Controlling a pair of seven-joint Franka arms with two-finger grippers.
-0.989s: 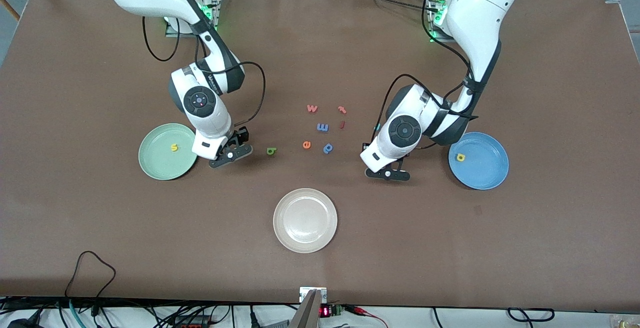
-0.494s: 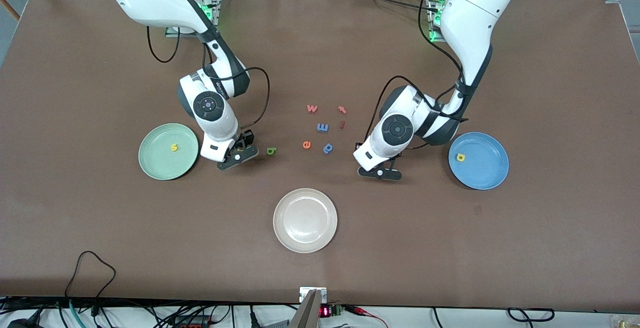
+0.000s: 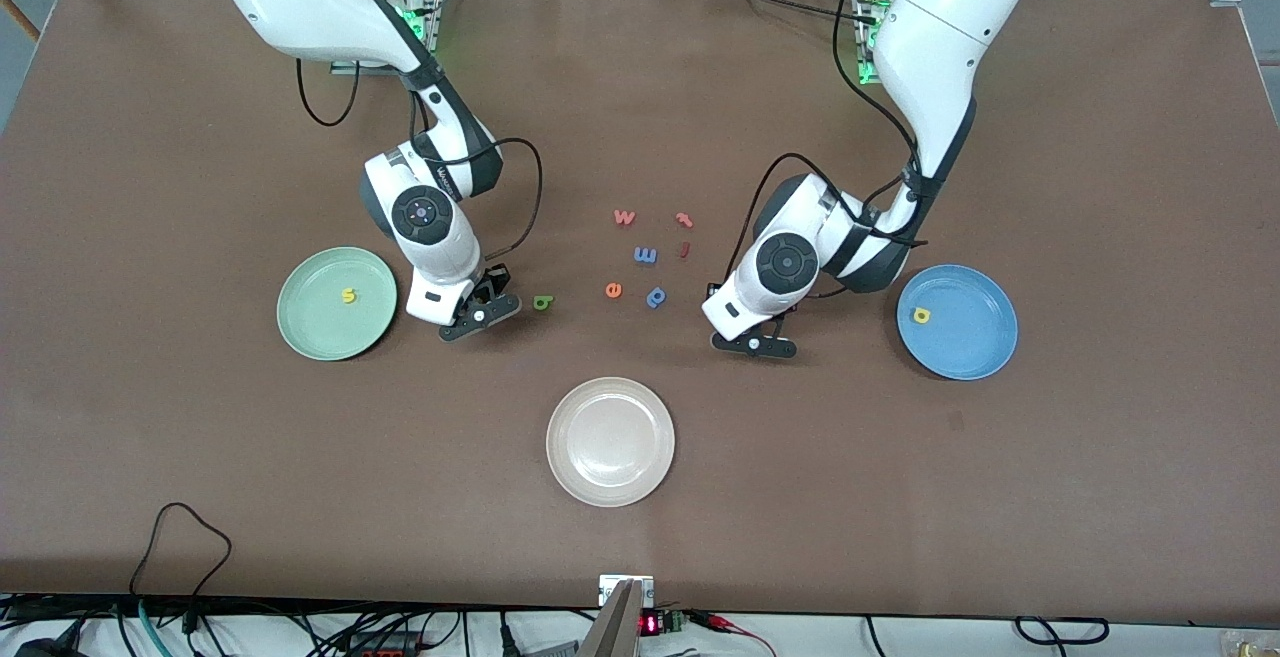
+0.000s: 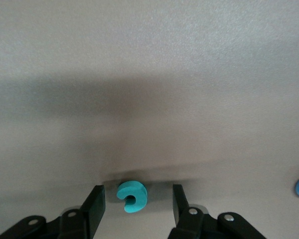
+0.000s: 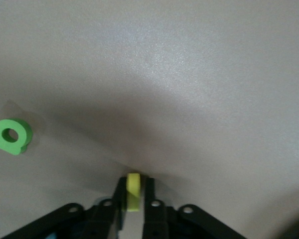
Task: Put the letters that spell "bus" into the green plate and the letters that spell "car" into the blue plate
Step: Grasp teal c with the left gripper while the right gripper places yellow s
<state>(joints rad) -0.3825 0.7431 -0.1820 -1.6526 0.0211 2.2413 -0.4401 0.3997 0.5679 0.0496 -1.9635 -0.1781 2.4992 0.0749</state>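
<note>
My right gripper [image 3: 480,313] is low at the table between the green plate [image 3: 300,332] and the olive "b" [image 3: 543,303]. It is shut on a yellow "u" [image 5: 133,191] that shows edge-on, with the "b" [image 5: 11,135] lying off to one side. A yellow "s" [image 3: 348,295] lies in the green plate. My left gripper [image 3: 752,342] is open and low over the table toward the blue plate [image 3: 975,357]. The teal "c" [image 4: 132,196] lies flat between its fingers [image 4: 94,209], touching neither. A yellow "a" [image 3: 921,315] sits in the blue plate.
A cream-white plate [image 3: 560,467] stands nearer the front camera, midway along the table. Loose letters lie between the arms: a blue "p" [image 3: 655,297], an orange "e" [image 3: 613,289], a blue "m" [image 3: 645,255], a red "w" [image 3: 624,217] and two small red pieces.
The right gripper slid a little toward the "b" and closed on the yellow "u". The left gripper shifted slightly toward the loose letters and stayed open around the "c".
</note>
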